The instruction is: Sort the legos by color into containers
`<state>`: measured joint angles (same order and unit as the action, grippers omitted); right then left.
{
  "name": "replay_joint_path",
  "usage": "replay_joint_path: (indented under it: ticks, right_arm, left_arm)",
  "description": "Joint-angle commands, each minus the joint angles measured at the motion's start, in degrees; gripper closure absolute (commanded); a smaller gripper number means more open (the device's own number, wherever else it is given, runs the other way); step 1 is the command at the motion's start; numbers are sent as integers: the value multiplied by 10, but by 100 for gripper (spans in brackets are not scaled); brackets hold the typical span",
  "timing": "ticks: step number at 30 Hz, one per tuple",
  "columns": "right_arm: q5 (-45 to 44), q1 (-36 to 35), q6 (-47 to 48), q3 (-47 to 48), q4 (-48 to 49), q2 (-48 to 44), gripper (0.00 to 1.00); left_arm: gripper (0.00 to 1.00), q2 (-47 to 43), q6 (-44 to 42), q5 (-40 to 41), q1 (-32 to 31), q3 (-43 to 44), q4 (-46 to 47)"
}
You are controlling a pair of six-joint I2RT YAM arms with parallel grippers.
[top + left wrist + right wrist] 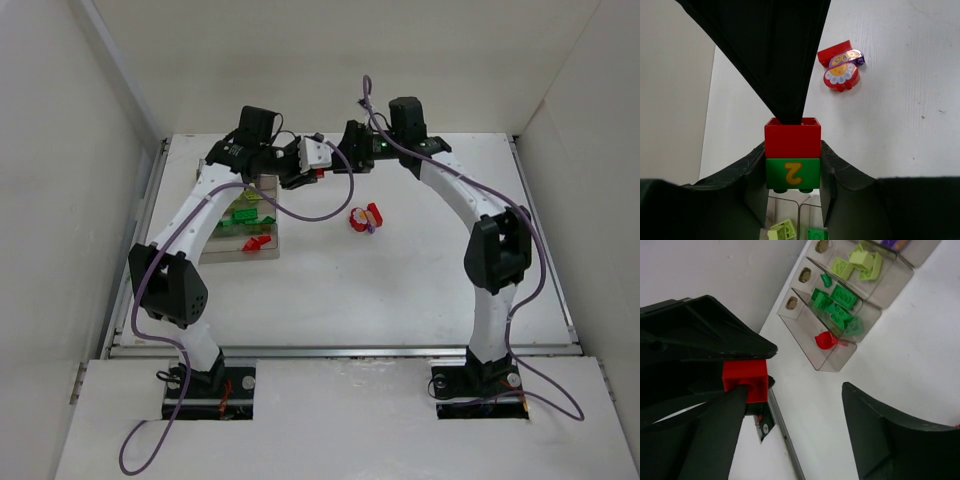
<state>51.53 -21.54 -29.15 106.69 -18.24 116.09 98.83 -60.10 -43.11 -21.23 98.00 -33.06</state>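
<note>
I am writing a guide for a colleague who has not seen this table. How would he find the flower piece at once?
On the white table, find the clear tray at the left. To its right, alone on the bare surface, lies the flower piece. Only it has a round red face with a white flower and a purple part.

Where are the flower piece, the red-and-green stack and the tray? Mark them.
flower piece (840, 74), left wrist view, its white flower face
red-and-green stack (792, 142), left wrist view, the red upper brick
tray (799, 322), right wrist view, bare compartment floor
</note>
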Motion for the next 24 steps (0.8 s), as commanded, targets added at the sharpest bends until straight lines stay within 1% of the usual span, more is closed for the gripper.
replay_joint_path:
  ticks: [1, 2, 3, 4, 7, 11, 13, 17, 19, 20, 24]
  right_arm:
    - [50, -19, -13, 40, 65, -10, 21]
    - [50, -19, -13, 40, 65, -10, 21]
    - [57, -19, -7, 40, 65, -16, 17]
    - [57, -19, -7, 30, 65, -21, 15]
    - [41, -19, 9, -2, 65, -46, 14]
    - [41, -19, 15, -14, 70, -59, 14]
    - [41, -19, 15, -14, 70, -59, 14]
    - [8, -8, 15, -17, 56, -69, 15]
    - [-20, 4, 15, -17, 37, -69, 17]
    - [-20, 4, 15, -23, 20, -69, 18]
    - [-48, 15, 15, -45, 7, -83, 18]
  left_arm:
    - [100, -16, 21, -22, -14, 14, 58]
    - [100, -16, 26, -15, -14, 14, 58]
    - [100, -16, 26, -7, -14, 7, 63]
    - [100, -16, 26, -1, -14, 1, 69]
    - [100, -21, 26, 22, -14, -22, 75]
    - [100, -27, 19, 29, -3, -48, 89]
    - [100, -32, 19, 29, -3, -48, 89]
    - [100, -32, 19, 23, 2, -54, 94]
    - [100, -37, 19, 18, 15, -54, 94]
    - [100, -37, 25, 18, 15, -54, 94]
    - [100, -43, 31, 18, 26, -59, 94]
